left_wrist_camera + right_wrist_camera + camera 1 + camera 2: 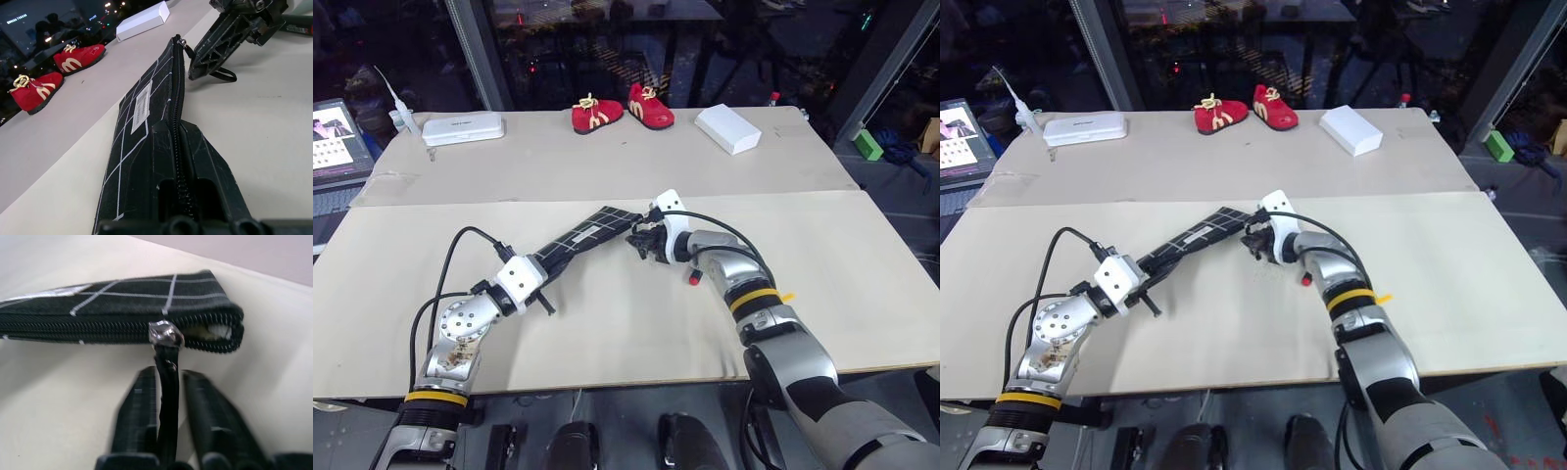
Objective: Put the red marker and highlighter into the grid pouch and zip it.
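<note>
Left fingers [195,161] clamp the soft, floppy grid pouch [592,233] by one end; right fingers [146,421] are closing around its zipper cord [167,382].

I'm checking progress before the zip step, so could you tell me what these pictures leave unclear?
- Inside of the grid pouch: only a short gap by the zipper slider stays open, something pale shows there, so marker and highlighter cannot be confirmed.
- Small red thing on the table: partly hidden under the right arm, too small to identify.
- Pouch's near end: covered by the left gripper.
</note>
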`<state>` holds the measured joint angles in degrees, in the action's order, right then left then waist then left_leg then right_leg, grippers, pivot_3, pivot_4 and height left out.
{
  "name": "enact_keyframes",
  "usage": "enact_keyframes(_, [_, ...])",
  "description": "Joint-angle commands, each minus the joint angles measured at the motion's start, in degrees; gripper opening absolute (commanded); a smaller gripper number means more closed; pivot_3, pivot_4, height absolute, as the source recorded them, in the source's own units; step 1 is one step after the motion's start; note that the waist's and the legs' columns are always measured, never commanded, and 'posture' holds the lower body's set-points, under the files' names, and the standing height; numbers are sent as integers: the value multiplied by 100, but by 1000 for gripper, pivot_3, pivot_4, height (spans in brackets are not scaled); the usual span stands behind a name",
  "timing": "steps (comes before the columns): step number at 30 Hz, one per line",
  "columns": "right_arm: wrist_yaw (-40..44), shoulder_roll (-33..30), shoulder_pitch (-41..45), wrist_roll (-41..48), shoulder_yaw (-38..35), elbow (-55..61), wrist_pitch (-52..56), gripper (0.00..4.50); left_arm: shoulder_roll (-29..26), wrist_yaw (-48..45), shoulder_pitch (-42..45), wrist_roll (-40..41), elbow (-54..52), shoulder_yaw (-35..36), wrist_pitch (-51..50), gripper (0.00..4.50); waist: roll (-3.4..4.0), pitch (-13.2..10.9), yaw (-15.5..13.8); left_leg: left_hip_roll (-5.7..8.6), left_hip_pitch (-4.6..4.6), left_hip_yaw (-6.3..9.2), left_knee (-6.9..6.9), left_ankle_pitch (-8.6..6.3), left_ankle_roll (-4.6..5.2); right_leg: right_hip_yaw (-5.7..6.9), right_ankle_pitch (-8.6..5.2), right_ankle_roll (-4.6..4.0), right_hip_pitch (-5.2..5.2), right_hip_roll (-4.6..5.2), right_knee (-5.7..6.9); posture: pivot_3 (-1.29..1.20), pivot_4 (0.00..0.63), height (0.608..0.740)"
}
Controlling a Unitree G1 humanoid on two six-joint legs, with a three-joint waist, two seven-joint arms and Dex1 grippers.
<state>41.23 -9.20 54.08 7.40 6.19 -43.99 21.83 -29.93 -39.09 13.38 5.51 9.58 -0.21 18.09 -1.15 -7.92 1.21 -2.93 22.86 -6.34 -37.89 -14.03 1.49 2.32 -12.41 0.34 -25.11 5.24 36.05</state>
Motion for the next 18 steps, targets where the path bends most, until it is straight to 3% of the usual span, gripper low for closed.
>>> enact_keyframes(1, [312, -10, 116, 97, -1, 512, -23, 17, 28, 68, 95, 14, -225, 39, -31, 0, 0, 0, 4, 0, 0, 0, 0, 0, 0, 0, 0, 0, 0, 0, 0, 0, 150, 740])
enact_keyframes(9, [1107, -17, -235, -61, 727, 1599, 112, 17, 94, 83, 148, 19, -215, 18, -79, 0, 0, 0, 0, 0, 0, 3, 0, 0, 0, 1, 0, 0, 0, 1, 2, 0, 150, 740])
enact_keyframes(18, [903, -16, -43, -525, 900, 1217, -161, 17, 219, 66, 189, 58, -313, 2, -205, 0, 0, 0, -6, 2, 1, 1, 0, 0, -1, 1, 0, 0, -1, 0, 1, 0, 150, 740])
